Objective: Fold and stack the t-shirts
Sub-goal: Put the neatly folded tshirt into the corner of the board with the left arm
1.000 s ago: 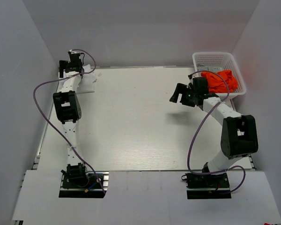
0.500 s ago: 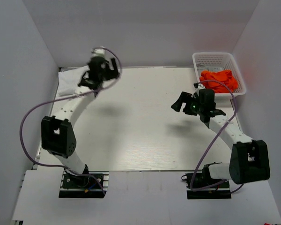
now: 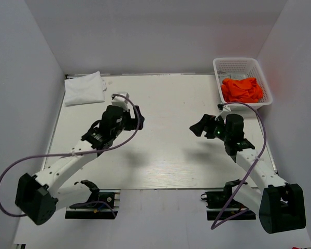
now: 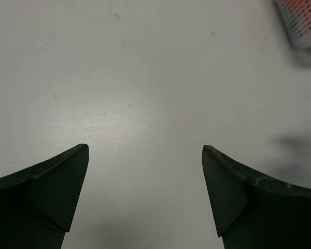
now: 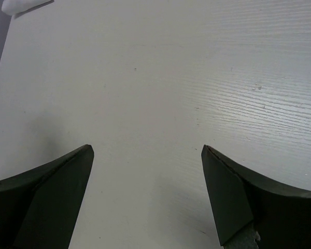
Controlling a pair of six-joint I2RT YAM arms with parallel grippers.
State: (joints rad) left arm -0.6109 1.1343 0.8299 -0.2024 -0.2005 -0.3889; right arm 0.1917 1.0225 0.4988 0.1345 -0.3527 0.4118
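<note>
The left tool [image 4: 145,150] and right tool [image 5: 147,150] are spread empty, while the limp orange t-shirts [image 3: 242,89] are judged best pinched at an edge.

No readable text, labels, brands, numbers or signs on any surface in top or wrist views.

You see a pale table [image 3: 166,155] with thin wood lines on top. A plain grey back wall [image 3: 155,36], left wall [image 3: 15,104] and right wall [image 3: 300,78] close it in. The light is soft, with faint shadows.
</note>
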